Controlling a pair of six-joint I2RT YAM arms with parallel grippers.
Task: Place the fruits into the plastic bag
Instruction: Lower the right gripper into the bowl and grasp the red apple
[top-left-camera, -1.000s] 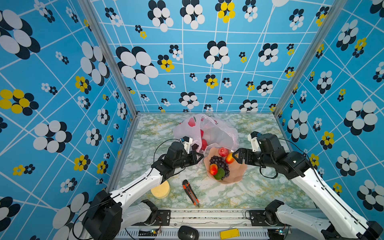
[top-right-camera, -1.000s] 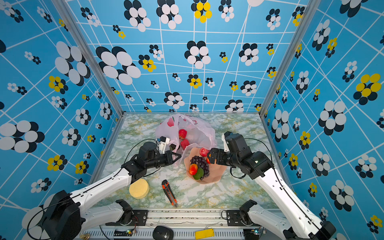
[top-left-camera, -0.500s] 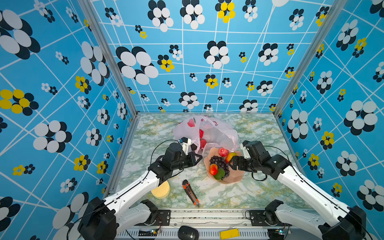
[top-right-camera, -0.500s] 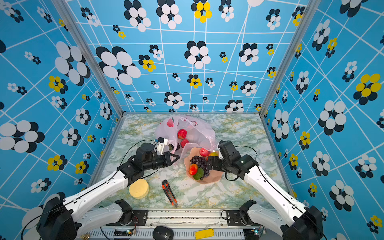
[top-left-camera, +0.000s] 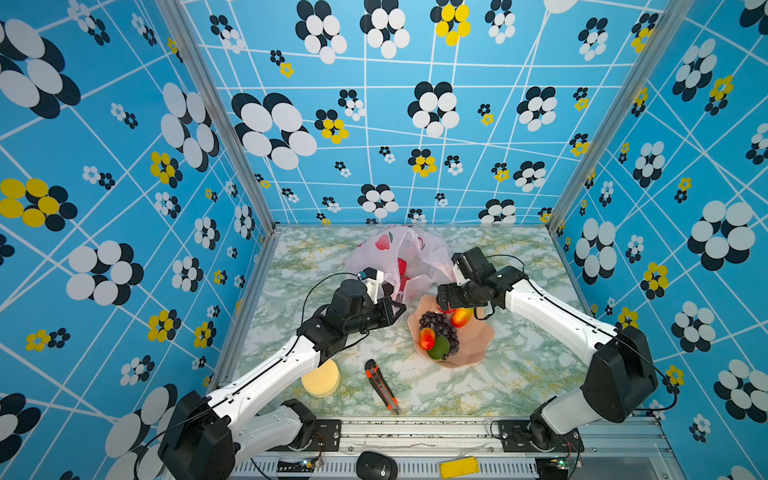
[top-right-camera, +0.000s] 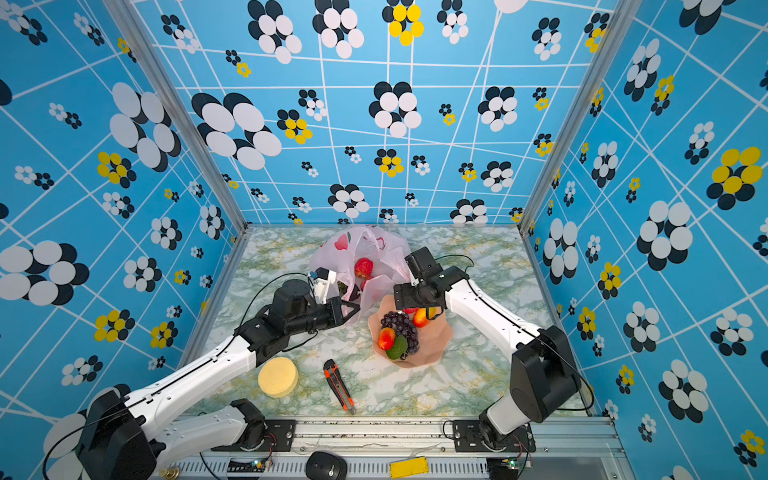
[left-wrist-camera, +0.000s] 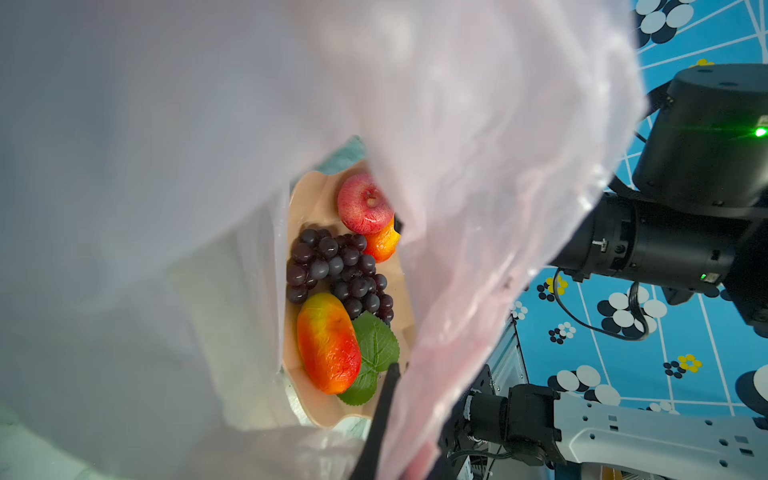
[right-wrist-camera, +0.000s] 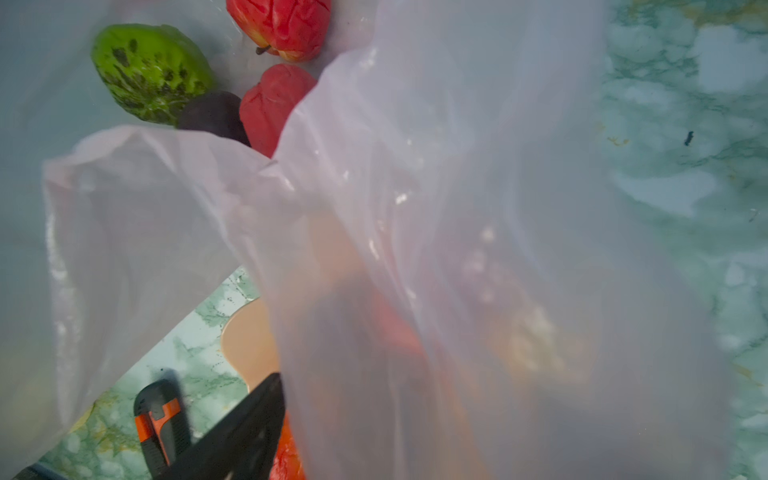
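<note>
Plastic bag (top-left-camera: 417, 254), mouth toward bowl (top-left-camera: 474, 345)

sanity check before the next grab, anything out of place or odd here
Two non-fruit things lie near the bowl: an orange cutter and a yellow sponge. Loose film of the bag also hangs across both wrist views, partly hiding the bowl.

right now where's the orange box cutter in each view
In a top view: box cutter on the table, nearer the robot than the bowl.
In a top view: same place.
Left wrist: not in it.
Right wrist: near the bowl's rim.
Shared landmark: the bowl.
</note>
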